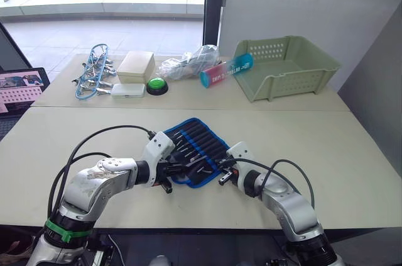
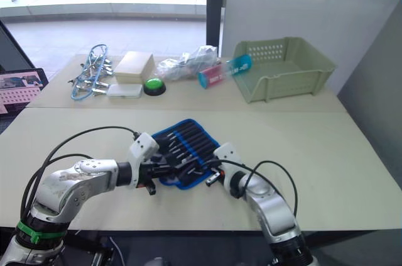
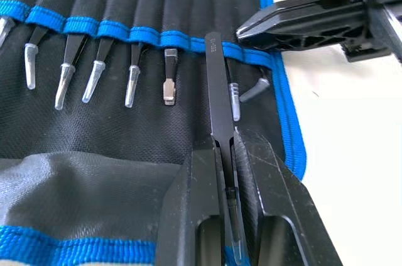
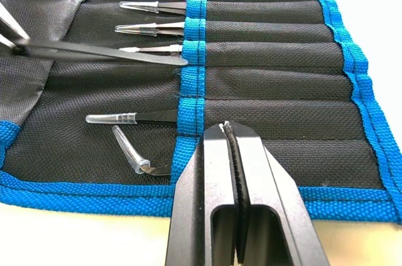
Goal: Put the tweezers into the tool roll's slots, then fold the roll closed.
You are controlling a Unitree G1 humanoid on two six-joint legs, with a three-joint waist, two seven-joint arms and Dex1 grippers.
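Sunlit glass doors and a white wall back a pale table (image 1: 352,153) where a flat black fabric tool roll with bright blue edging (image 1: 207,129) lies unfolded at lower centre of the head views. Across the roll's inner face runs a row of narrow black fabric slots (image 4: 264,46); most already hold tools, their clear-capped tips poking out past the blue band in both wrist views. The left end effector (image 3: 230,198) is clenched on one slim black pointed tweezer (image 3: 217,96), its blunt end resting at the blue band at the mouth of a slot, not yet pushed in. The right end effector (image 4: 233,153) is pressed closed, seemingly pinning the roll's lower blue edge beside the last slots. By the look of it, loading is nearly done: this tweezer has yet to slide home, and the fold has not begun. Along the table's far edge, in the upper part of the frame, sit a pale green perforated plastic basket (image 1: 286,65), a round green push-button (image 1: 157,85) and a cream rectangular box (image 1: 135,66).
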